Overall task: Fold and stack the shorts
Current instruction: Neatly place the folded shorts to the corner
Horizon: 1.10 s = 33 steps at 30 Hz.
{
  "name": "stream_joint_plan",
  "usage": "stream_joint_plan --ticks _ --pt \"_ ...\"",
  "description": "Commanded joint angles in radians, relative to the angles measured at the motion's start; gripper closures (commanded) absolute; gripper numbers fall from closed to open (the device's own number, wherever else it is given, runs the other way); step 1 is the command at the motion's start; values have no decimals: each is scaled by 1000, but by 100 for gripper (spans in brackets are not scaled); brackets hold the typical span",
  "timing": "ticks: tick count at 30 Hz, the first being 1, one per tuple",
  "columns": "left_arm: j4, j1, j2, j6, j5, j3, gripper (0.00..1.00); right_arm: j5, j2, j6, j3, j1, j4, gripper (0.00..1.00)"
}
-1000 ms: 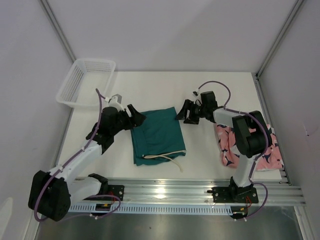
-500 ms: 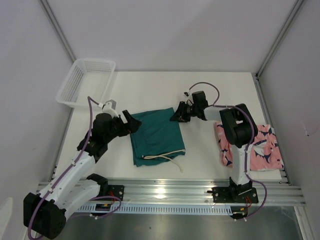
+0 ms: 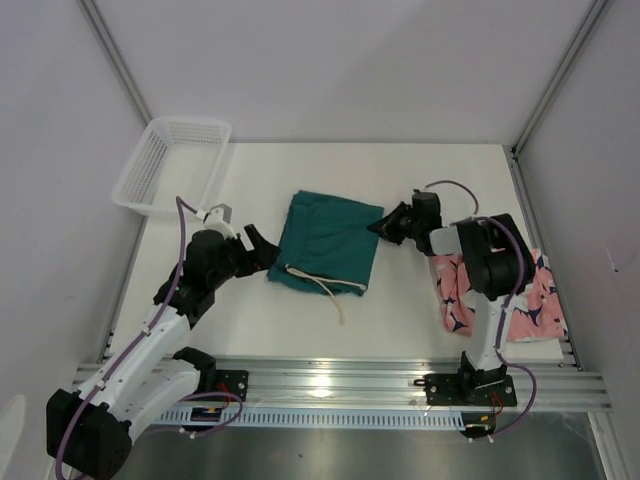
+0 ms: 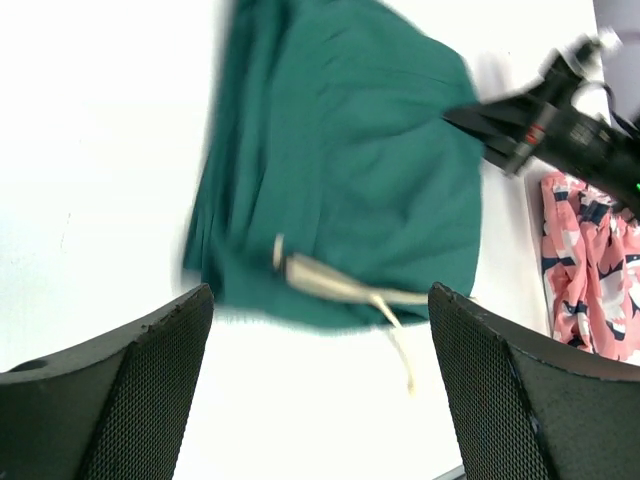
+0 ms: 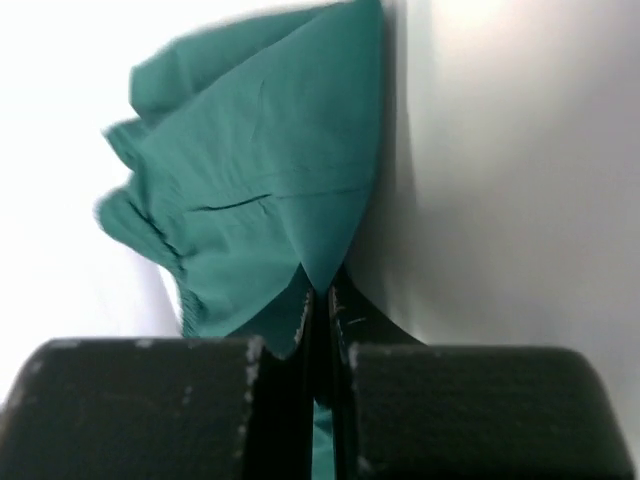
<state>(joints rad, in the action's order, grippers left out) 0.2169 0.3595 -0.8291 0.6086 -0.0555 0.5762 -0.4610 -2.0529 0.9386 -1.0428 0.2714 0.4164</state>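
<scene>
The teal green shorts [image 3: 328, 243] lie folded in the middle of the table, their pale drawstring [image 3: 318, 285] trailing off the near edge. My right gripper [image 3: 385, 226] is shut on the right corner of the teal shorts [image 5: 262, 190]; the cloth is pinched between its closed jaws. My left gripper [image 3: 262, 250] stands open just left of the shorts, nothing between its fingers [image 4: 110, 390]. The teal shorts [image 4: 350, 170] lie ahead of it in the left wrist view. The salmon-pink shark-print shorts [image 3: 530, 297] lie at the table's right edge, partly behind the right arm.
A white mesh basket [image 3: 170, 165] stands at the back left corner of the table [image 3: 300, 170]. Grey walls enclose the table on three sides. A metal rail [image 3: 330, 385] runs along the near edge by the arm bases.
My right gripper closed on the teal shorts' corner and pulled them to the right and back, turning them. My left gripper opened wider and stayed left of the cloth.
</scene>
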Motion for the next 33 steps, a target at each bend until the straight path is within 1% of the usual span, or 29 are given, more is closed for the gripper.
stream_joint_plan --ticks 1,2,3,4,5,6,7,8,9,10,11,12,13,16,17,18,19,20,21,22,23,25,26,27,28,29,30,32,33 --pt "-40 -1 -2 -4 -4 -13 10 218 167 100 148 0 90 100" --pt "-47 -1 -5 -4 -4 -15 10 266 250 94 246 18 47 100" --pt "-47 -1 -8 -4 -3 -18 10 280 291 91 303 43 42 100" --pt "-47 -1 -10 -3 -1 -18 10 278 333 88 355 104 24 94" --pt "-44 -1 -10 -3 0 -21 10 275 368 82 401 147 12 79" --pt "-42 -1 -8 -3 2 -24 10 280 441 71 476 199 -7 60" --pt "-39 -1 -8 -3 6 -27 10 330 482 43 501 326 -96 47" --pt "-27 -1 -8 -4 14 -29 10 370 525 39 518 391 -160 28" --pt "-21 -1 -5 -10 20 -26 10 407 621 39 553 449 -206 23" --pt "-16 -2 -8 -13 23 -26 10 430 673 40 570 491 -282 20" --pt "-2 -4 -11 -16 34 -26 9 456 730 40 589 532 -319 16" --pt "4 -7 -15 -20 37 -24 9 461 846 36 613 534 -353 14" --pt "4 -11 -21 -20 39 -24 8 461 902 26 616 529 -440 10" --pt "3 -30 -51 -24 37 -26 8 443 1042 -69 577 445 -566 6" --pt "-5 -40 -60 -24 40 -30 7 421 1050 -131 561 380 -577 5" --pt "-8 -47 -70 -23 40 -30 7 389 1045 -171 541 340 -584 5" --pt "-11 -56 -88 -20 40 -32 7 345 1000 -210 520 297 -587 6" --pt "-28 -62 -97 -18 34 -36 7 232 963 -246 465 251 -582 6" --pt "-37 -77 -105 -6 20 -39 7 181 921 -330 431 179 -582 7" --pt "-48 -83 -119 3 11 -51 7 148 880 -371 394 154 -596 7" --pt "-77 -93 -122 19 -12 -65 7 72 794 -452 321 109 -597 8" --pt "-102 -93 -123 39 -15 -91 7 3 708 -510 250 69 -597 8" --pt "-135 -93 -117 61 -17 -114 6 -63 629 -538 184 49 -596 9" --pt "-178 -93 -113 74 -26 -142 6 -88 593 -572 156 14 -582 9" --pt "-179 -93 -110 86 -32 -160 5 -115 558 -584 130 -3 -576 9" --pt "-212 -93 -108 100 -35 -173 3 -137 518 -598 101 -18 -582 9" --pt "-255 -93 -110 124 -38 -218 3 -143 449 -603 54 -30 -584 10" --pt "-321 -93 -120 143 -44 -246 2 -166 392 -604 20 -63 -562 10" --pt "-341 -93 -142 160 -44 -275 2 -191 337 -601 -9 -67 -550 10"
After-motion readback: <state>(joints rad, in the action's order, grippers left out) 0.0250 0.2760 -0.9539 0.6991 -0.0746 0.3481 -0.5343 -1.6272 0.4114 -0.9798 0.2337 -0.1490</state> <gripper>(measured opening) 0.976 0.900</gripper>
